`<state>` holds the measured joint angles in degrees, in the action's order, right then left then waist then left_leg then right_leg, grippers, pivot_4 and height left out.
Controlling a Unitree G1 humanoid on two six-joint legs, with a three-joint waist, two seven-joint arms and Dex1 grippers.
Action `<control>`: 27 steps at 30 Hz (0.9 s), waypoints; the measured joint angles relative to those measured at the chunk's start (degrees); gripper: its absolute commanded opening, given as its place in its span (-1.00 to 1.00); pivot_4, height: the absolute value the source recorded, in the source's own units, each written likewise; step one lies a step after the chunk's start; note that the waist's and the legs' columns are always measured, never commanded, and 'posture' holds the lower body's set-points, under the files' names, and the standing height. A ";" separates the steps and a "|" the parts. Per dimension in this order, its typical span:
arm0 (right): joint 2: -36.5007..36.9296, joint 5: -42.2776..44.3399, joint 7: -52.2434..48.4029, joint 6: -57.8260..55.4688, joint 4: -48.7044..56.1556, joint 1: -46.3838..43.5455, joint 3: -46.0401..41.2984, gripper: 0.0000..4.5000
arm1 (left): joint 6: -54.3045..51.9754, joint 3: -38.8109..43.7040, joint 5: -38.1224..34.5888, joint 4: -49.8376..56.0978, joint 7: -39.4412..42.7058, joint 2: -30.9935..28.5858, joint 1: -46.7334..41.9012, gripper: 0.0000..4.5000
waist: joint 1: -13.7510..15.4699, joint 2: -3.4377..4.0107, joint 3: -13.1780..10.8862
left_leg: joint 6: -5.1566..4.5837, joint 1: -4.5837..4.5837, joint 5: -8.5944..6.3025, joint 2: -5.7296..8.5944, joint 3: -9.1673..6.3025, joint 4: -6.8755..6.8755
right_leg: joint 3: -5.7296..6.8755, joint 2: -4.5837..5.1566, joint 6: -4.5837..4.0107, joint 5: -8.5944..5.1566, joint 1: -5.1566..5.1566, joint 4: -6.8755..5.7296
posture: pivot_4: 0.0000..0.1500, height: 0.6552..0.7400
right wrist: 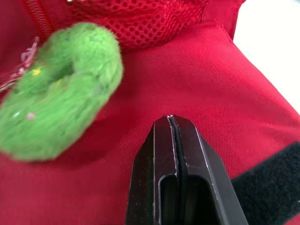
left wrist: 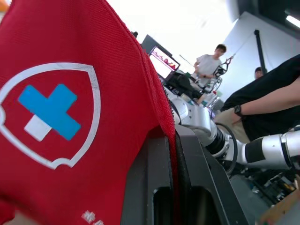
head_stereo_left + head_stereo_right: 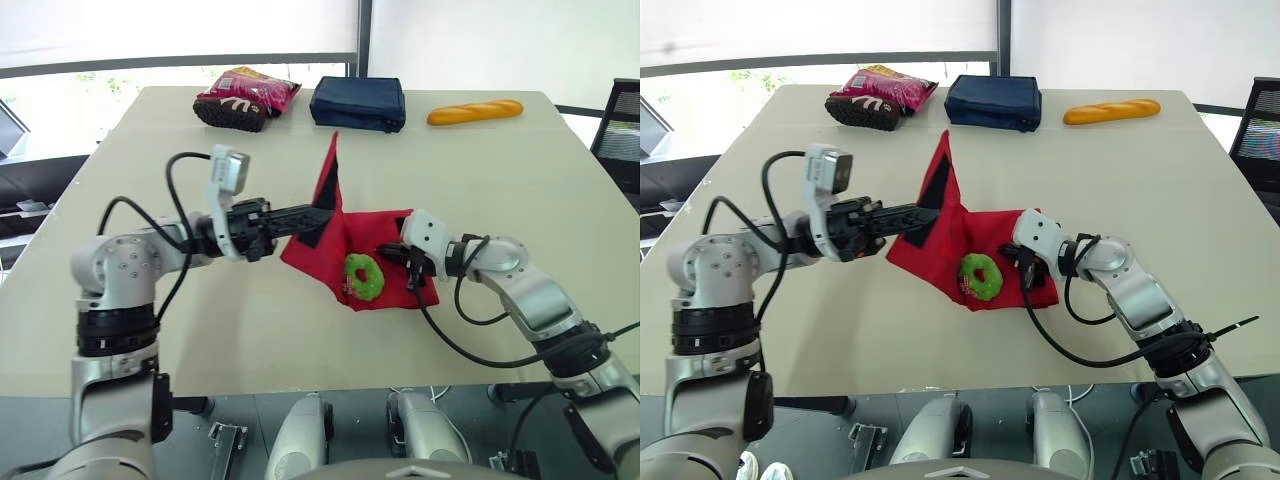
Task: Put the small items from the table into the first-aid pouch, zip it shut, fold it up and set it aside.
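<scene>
The red first-aid pouch (image 3: 352,243) lies in the middle of the table, one flap (image 3: 329,180) lifted upright. My left gripper (image 3: 318,216) is shut on that flap; in the left wrist view the red cloth with its white shield and blue cross (image 2: 49,112) is pinched between the black fingers (image 2: 150,187). A fuzzy green ring (image 3: 364,277) rests on the pouch's near part, also seen as the green ring (image 1: 61,112) in the right wrist view. My right gripper (image 3: 388,251) is shut with nothing in it, its tips (image 1: 171,123) over the red fabric just right of the ring.
At the table's far edge sit a pink snack bag (image 3: 245,97), a navy pouch (image 3: 359,102) and a bread loaf (image 3: 475,111). A black chair (image 3: 620,130) stands off the right side. People stand in the background of the left wrist view (image 2: 206,65).
</scene>
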<state>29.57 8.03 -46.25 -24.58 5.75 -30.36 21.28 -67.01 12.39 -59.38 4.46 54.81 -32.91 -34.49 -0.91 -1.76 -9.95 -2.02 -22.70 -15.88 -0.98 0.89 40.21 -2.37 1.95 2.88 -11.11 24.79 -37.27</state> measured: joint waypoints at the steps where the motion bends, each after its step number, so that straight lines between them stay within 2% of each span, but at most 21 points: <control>1: -0.26 -0.09 0.12 -0.15 -0.01 -0.03 -0.04 -0.99 | 0.03 -0.51 0.00 -0.09 -0.74 0.96 -0.22 -1.00 | 0.00 -0.01 0.00 | 0.00 0.00 0.00 0.01 -0.01 0.00 | 0.00 -0.01 -0.01 0.01 0.00 0.00 | 1.00 0.37; 5: -0.97 0.15 0.72 -1.08 0.74 0.86 -1.67 -0.99 | 0.93 -2.71 0.64 -0.15 -2.55 4.27 -0.41 -1.00 | 0.00 -0.01 0.00 | 0.00 0.00 0.00 0.05 0.00 0.00 | -0.02 -0.01 -0.17 0.11 0.00 0.01 | 1.00 0.37; 11: -1.55 4.94 1.56 -7.85 5.67 4.31 -7.20 -0.99 | 3.00 -4.77 2.01 -1.57 -1.58 5.22 -0.72 -1.00 | 0.26 0.03 -0.02 | 0.00 -0.11 0.00 0.12 -0.06 0.00 | 0.00 0.03 -0.17 0.10 0.00 0.09 | 1.00 0.37; 19: 6.32 20.00 -1.62 -17.45 22.13 11.52 -22.49 -0.99 | 6.55 -8.42 5.76 -5.99 1.33 6.99 -1.80 -1.00 | 0.21 0.17 -0.13 | -0.03 -0.25 -0.02 0.28 -0.23 -0.05 | 0.02 0.09 0.04 -0.01 0.02 0.34 | 1.00 0.37; 27: 13.55 29.93 -2.03 -21.61 29.65 20.54 -38.52 -0.99 | 7.91 -13.08 10.76 -10.25 0.23 10.06 -3.74 -1.00 | 0.49 0.21 -0.16 | -0.05 -0.31 -0.03 0.36 -0.16 -0.06 | -0.01 0.10 0.07 -0.03 0.00 0.41 | 1.00 0.37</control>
<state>43.12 37.97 -48.28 -46.18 35.39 -9.82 -17.24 -59.10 -0.69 -48.62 -5.78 55.03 -22.85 -38.22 -0.42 -1.55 -10.10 -2.07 -23.01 -15.91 -0.61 0.74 40.16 -2.37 2.05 2.95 -11.14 24.79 -36.86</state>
